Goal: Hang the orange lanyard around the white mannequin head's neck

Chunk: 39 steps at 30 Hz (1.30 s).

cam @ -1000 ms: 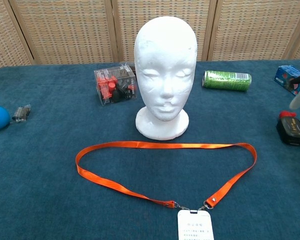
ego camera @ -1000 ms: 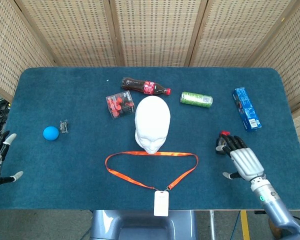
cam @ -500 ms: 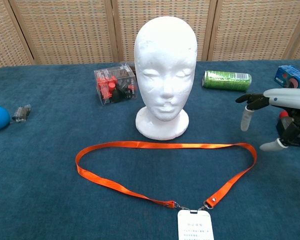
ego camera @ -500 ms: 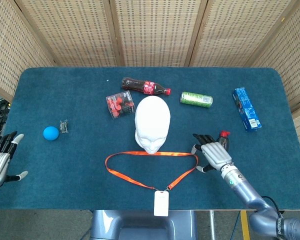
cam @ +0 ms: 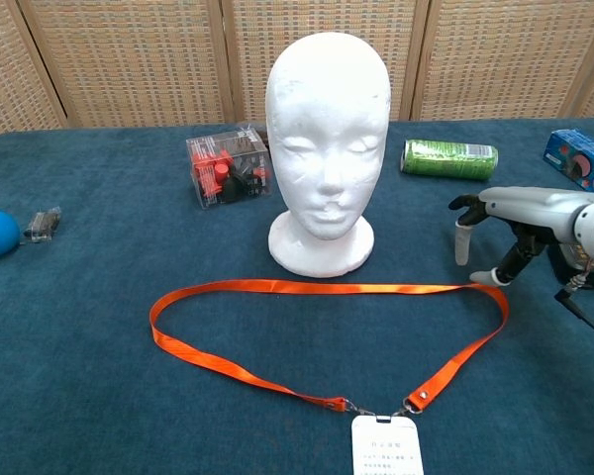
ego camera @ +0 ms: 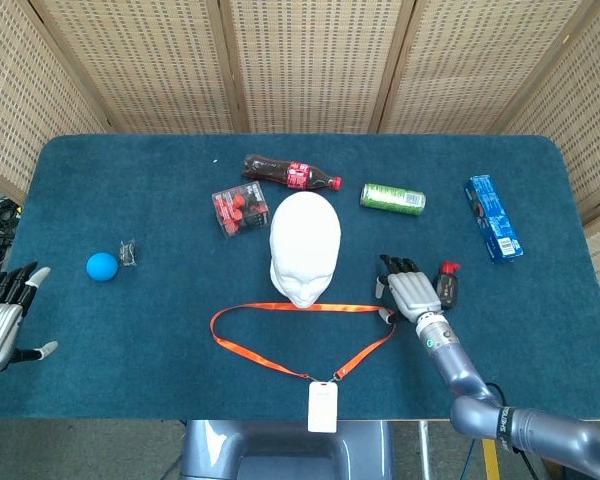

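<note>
- Right hand (ego camera: pixel 410 291) out over the desk (ego camera: pixel 130 330), palm down, fingers spread and holding nothing; forearm runs back from it to the near desk edge at the right.
- Chest view: same hand (cam: pixel 500 223) low, fingers drooping toward the cloth; thumb tip just over the lanyard's right corner. Contact cannot be told.
- Left hand (ego camera: pixel 2 315) at the near left corner of the desk, fingers spread, empty; seen in the head view only.
- Lanyard (ego camera: pixel 300 335) lies flat in a wide loop on the desk, just left of and nearer than the right hand; its right bend sits right under that hand's near side. Strap runs left in front of the head's base, then angles back to the clip.
- Badge (ego camera: pixel 322 405) hangs off the near desk edge, near-left of the right hand.
- Head (ego camera: pixel 304 245) upright on its base, left of the right hand and just beyond the lanyard's far strap; neck bare.
- Small black item with a red cap (ego camera: pixel 447 284) just right of the right hand, close beside it.
- Can (ego camera: pixel 392 198) on its side, beyond the right hand; blue box (ego camera: pixel 493 217) far right of it.
- Bottle (ego camera: pixel 290 173) and clear case (ego camera: pixel 240 210) beyond the head.
- Blue ball (ego camera: pixel 101 266) and a small clip (ego camera: pixel 129 252) beyond the left hand.
- Open cloth between left hand and lanyard, and at the near right of the right arm.
</note>
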Motion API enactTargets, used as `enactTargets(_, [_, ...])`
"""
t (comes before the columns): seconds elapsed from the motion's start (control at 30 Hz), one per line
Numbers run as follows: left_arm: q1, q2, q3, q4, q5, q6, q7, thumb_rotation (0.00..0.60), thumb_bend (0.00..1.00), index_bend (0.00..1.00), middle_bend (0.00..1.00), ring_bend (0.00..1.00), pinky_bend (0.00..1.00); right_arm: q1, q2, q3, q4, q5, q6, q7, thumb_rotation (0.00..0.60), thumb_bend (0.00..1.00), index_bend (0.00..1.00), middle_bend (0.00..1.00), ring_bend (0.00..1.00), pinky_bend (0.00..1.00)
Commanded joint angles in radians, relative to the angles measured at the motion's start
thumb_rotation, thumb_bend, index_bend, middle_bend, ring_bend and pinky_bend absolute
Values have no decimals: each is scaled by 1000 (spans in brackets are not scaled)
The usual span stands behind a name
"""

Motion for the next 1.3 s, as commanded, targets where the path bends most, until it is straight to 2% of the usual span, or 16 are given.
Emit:
enactTargets(0.03, [-1,1,0,1,0,-1,-5,600,0,0,0,0,0,17,-41,-25,25,37,36,-56,600,525,488,0,0,0])
enactTargets(0.27, [-3,3,1,4,-2,-2,-14,600,0,0,0,0,0,23,-44,-42,11,51,66,-98,600,526,491,0,0,0])
enactTargets(0.77, [-3,1,2,2,-3,4,-14,600,0,0,0,0,0,7,-66,-77,74,-32,63,-53,600,524,566,0,0,0])
enactTargets(1.03, [-9,-8,3,9,-8,-5,-8,600,0,0,0,0,0,-5,-75,-78,95,-70,61,-12,600,589,632,0,0,0])
enactTargets(1.3, [-50,-43,-12,12,-10,-49,-6,600,0,0,0,0,0,-24,-50,-71,65,-124,67,51,600,623,674,0,0,0])
